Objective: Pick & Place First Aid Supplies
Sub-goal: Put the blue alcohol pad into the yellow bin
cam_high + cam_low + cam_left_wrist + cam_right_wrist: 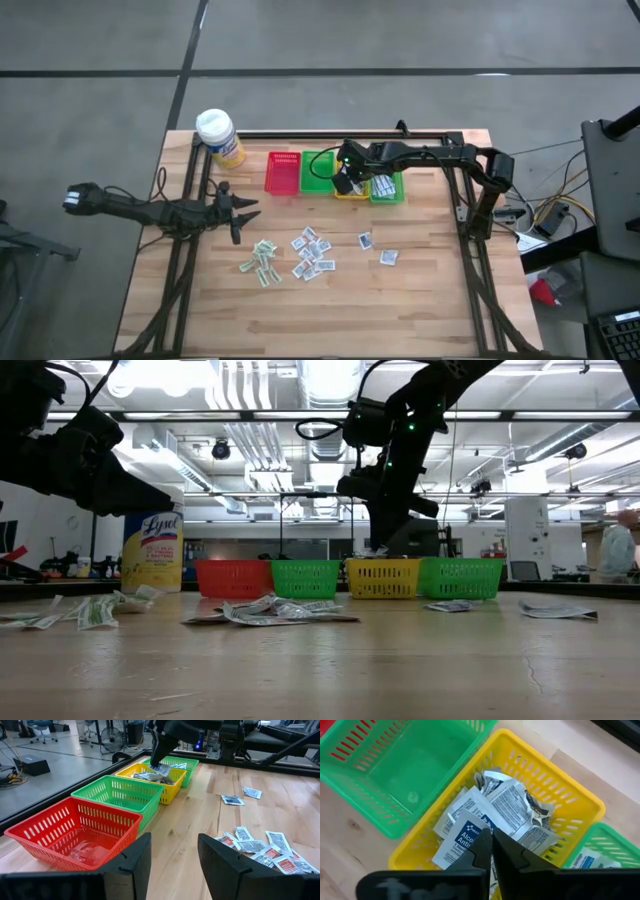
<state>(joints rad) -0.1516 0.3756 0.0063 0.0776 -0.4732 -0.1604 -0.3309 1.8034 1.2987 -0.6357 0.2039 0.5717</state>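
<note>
**Yellow basket under the right tool; loose packets on the surface**

Yellow basket (580, 800) holds a heap of white packets (512, 815) with blue and grey print. The right tool (492, 842) hangs directly over that heap, fingers pressed fully together; whether a packet is pinched between them cannot be told. In the high view this tool (347, 180) stands at about 12 o'clock on the wooden surface (420, 300), above the row of baskets.

The row runs red basket (283, 172), green basket (320, 170), yellow basket, second green basket (388, 190); the last also contains packets.

The left tool (246, 212) waits at about 9 o'clock, fingers parted and holding nothing.

Loose packets (312, 253) lie at the centre of the surface, green-printed ones (262, 262) just beside them toward 8 o'clock, and two more (378, 248) toward 3 o'clock.

A yellow bottle (221, 138) with white cap stands at 11 o'clock.
</note>
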